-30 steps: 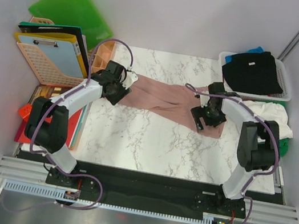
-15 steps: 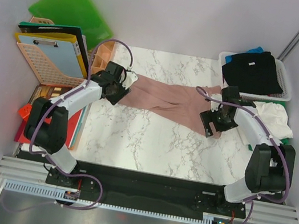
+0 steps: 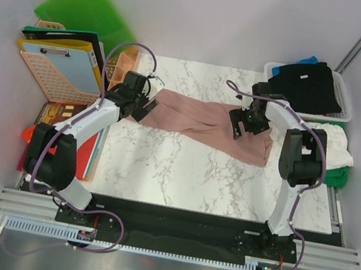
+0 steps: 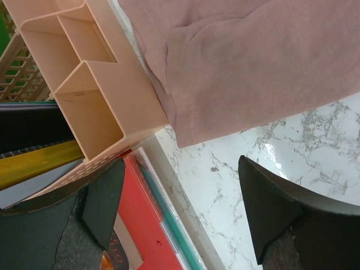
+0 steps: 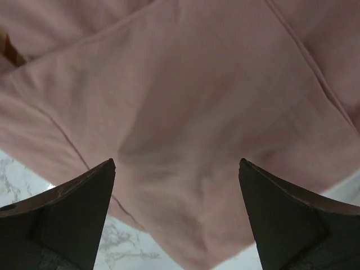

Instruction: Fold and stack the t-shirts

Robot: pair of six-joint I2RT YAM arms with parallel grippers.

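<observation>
Left gripper (image 4: 180, 211): jaws wide and empty, with only the marble table (image 4: 292, 140) and the edge of a red folder (image 4: 143, 225) under them. It hovered just off the left end of the pink t-shirt (image 4: 253, 67), not on the cloth. That end sat right up against the corner of the peach plastic organiser (image 4: 95, 84). Probably why the gripper stood to the side: little room to come in there.

Right gripper (image 5: 177, 214): also spread wide, gripping nothing, directly above the shirt's right part. Pink cloth filled most of the view between the fingers. Couldn't tell from the wrist view whether the tips touched the fabric.

My read: one claw at each end so the shirt could be worked lengthways, either smoothing it or lining up the next fold grip.

Shirt itself:
- It lay on the back half of the table, a long dusty-pink band running left to right between the arms.
- Layers were doubled over, with stitched hems crossing diagonally and soft creases.
- The right end was wider and sat nearer the arms than the left.
- No chest print was visible.
- It wasn't a compact packet yet, so I'd call it mid-fold.

Others looked queued. A black t-shirt (image 3: 308, 87) sat on top in the white basket (image 3: 348, 84) at far right, with a blue one (image 3: 309, 60) peeking out behind. A white t-shirt (image 3: 333, 142) and a bit of green cloth (image 3: 337, 178) lay at the right table edge. Task far from done, I'd judge.
</observation>
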